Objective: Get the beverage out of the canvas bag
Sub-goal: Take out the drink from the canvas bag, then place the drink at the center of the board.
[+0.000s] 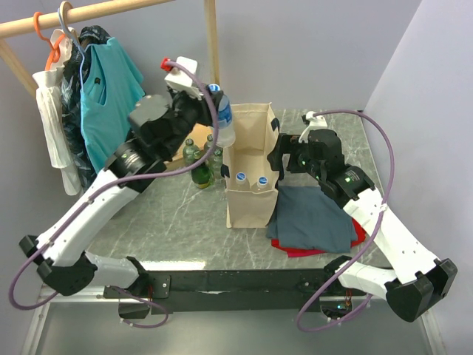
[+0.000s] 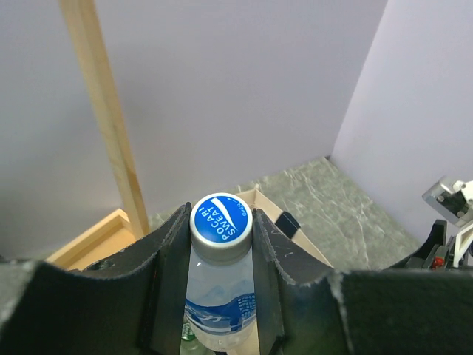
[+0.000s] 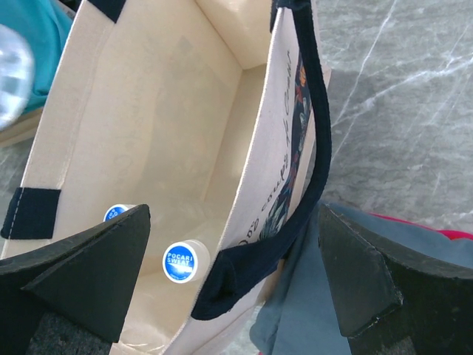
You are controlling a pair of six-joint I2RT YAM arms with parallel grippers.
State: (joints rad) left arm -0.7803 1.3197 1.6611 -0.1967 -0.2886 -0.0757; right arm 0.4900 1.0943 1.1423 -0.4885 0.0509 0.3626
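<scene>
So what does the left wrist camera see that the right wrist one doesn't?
Only the left wrist view shows the left gripper shut on a blue-capped bottle, and a wooden post. Only the right wrist view shows the right gripper open, a navy handle between its fingers, and two more bottles down inside. Both show the canvas bag and the marble table.

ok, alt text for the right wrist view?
The right gripper, jaws wide open, straddles the side wall of the canvas bag and its navy handle. Two blue-capped bottles stand inside the bag; a grey-blue cloth lies beside it on the marble table.
</scene>
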